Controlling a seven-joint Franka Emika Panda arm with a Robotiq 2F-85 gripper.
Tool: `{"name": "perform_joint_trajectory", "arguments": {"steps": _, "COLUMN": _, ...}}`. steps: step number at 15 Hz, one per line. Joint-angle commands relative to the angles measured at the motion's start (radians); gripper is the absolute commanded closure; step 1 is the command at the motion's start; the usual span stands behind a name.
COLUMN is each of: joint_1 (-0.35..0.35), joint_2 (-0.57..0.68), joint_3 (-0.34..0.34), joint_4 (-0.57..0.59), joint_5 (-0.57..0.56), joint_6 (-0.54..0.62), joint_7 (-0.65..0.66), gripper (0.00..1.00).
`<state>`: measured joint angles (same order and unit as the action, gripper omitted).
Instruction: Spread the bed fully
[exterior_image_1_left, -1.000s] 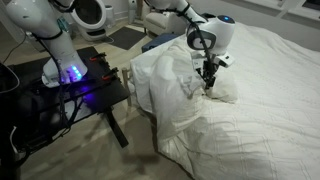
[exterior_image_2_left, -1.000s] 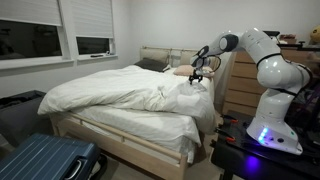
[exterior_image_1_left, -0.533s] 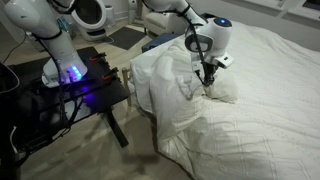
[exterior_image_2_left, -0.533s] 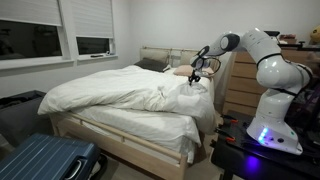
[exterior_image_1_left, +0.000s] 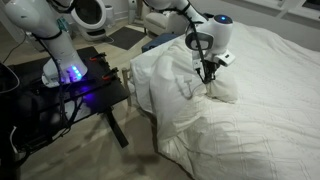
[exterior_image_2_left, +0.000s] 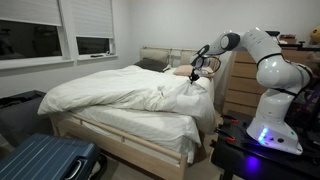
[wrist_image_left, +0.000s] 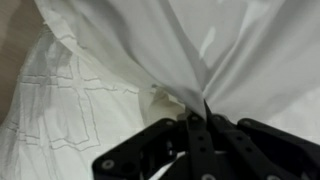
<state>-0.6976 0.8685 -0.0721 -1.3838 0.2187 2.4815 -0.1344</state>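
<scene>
The bed (exterior_image_1_left: 265, 115) is covered by a white, wrinkled quilted duvet (exterior_image_2_left: 110, 93), bunched and folded back near the corner beside the robot. My gripper (exterior_image_1_left: 208, 77) reaches down onto that bunched fold, and it also shows near the headboard end in an exterior view (exterior_image_2_left: 196, 72). In the wrist view the black fingers (wrist_image_left: 190, 135) are pressed together, and my gripper (wrist_image_left: 205, 116) is shut on a pinch of duvet cloth (wrist_image_left: 190, 70) that gathers into tight pleats at the tips. The quilted underside (wrist_image_left: 70, 100) lies to the left.
A black robot table (exterior_image_1_left: 95, 85) with a blue glowing base stands close to the bed's side. A wooden dresser (exterior_image_2_left: 238, 85) is behind the arm, a blue suitcase (exterior_image_2_left: 45, 160) lies on the floor, and the bed frame (exterior_image_2_left: 120, 150) edge faces the room.
The jaws have gone from open to shut, pinching the duvet fold. The arm has stayed nearly where it was.
</scene>
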Motion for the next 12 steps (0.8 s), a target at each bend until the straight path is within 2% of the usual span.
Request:
{"name": "perform_joint_trajectory", "arguments": {"steps": 1, "joint_1": 0.015, "joint_2": -0.083, "joint_3": -0.004, "joint_4": -0.058, "joint_5": 0.008, "joint_6": 0.016, "joint_7": 0.030, "gripper": 0.99}}
{"name": "perform_joint_trajectory", "arguments": {"steps": 7, "joint_1": 0.040, "joint_2": -0.190, "joint_3": -0.009, "joint_4": -0.097, "joint_5": 0.005, "joint_6": 0.010, "joint_7": 0.047, "gripper": 0.99}}
{"name": "perform_joint_trajectory", "arguments": {"steps": 12, "joint_1": 0.078, "joint_2": -0.309, "joint_3": -0.024, "joint_4": -0.144, "joint_5": -0.005, "joint_6": 0.011, "joint_7": 0.129, "gripper": 0.99}}
